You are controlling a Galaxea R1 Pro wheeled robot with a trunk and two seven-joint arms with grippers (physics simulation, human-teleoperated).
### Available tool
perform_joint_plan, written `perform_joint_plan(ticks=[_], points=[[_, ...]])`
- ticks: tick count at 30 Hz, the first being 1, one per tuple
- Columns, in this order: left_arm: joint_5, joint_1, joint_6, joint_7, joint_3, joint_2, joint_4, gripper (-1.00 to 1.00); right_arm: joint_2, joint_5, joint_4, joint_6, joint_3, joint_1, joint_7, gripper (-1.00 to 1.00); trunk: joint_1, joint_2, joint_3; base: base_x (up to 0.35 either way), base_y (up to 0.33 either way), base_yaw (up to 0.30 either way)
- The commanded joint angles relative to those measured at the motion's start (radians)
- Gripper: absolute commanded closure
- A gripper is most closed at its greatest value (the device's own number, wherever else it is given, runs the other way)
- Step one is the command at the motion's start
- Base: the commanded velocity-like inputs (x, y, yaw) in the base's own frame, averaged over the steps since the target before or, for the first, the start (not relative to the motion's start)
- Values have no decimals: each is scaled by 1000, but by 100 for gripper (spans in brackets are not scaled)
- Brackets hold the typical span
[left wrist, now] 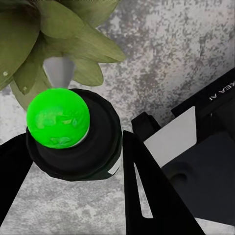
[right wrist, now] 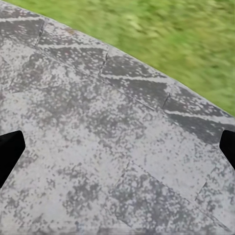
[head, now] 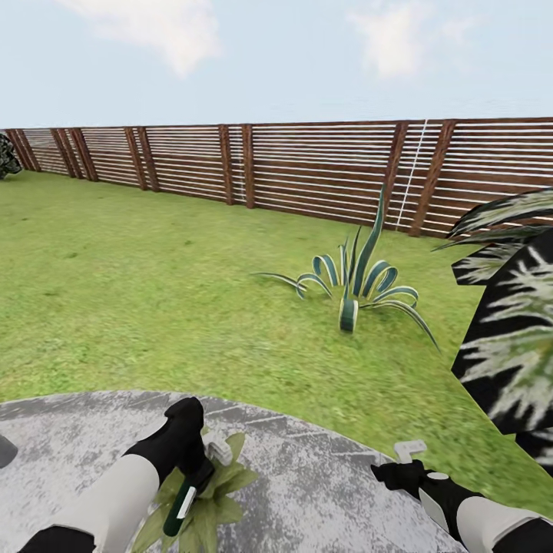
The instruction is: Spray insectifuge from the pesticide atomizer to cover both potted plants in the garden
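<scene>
My left gripper (head: 190,463) is shut on the pesticide atomizer (head: 183,499), a dark green bottle with a white label and a pale grey spray head. It hangs directly above one potted plant (head: 223,485), a low rosette of pointed green leaves on the paving. In the left wrist view the atomizer (left wrist: 73,134) shows a bright green ball on a black body between my black fingers (left wrist: 142,181), its grey nozzle aimed at the plant's leaves (left wrist: 63,44). My right gripper (head: 411,455) is open and empty above the stone, with its fingertips (right wrist: 10,152) wide apart.
Grey stone paving (head: 322,491) lies under both arms, with the garden lawn (head: 153,292) beyond. A striped agave (head: 357,280) stands ahead on the right. A dark white-streaked palm (head: 514,330) crowds the right edge. A brown slatted fence (head: 307,173) closes the back.
</scene>
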Motion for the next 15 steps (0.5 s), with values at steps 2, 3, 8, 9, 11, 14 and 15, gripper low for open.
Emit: perform_joint_plan(ticks=[2,3,8,9,11,14,15], points=[[-10,-1,5,-11,-1,0,0,100,0,-11,2,-4,8,-1,5,-100,0,0,-4,126,0,0],[-10,-1,5,-12,-2,-1,0,100,0,-11,2,-5,8,-1,5,-100,0,0,-5,219,0,0],[-8,-1,5,-12,-3,-3,22,100,0,-11,2,-4,8,-1,5,-100,0,0,-10,291,0,0],[-8,-1,5,-12,-3,-3,32,100,0,-11,2,-4,8,-1,5,-100,0,0,-10,189,0,0],[-8,-1,5,-12,-3,-3,43,100,0,-11,2,-4,8,-1,5,-100,0,0,-10,83,0,0],[-8,-1,5,-12,-3,-3,47,100,0,-11,2,-4,8,-1,5,-100,0,0,-10,28,0,0],[-8,-1,5,-12,-3,-3,47,100,0,-11,2,-4,8,-1,5,-100,0,0,-10,9,0,0]])
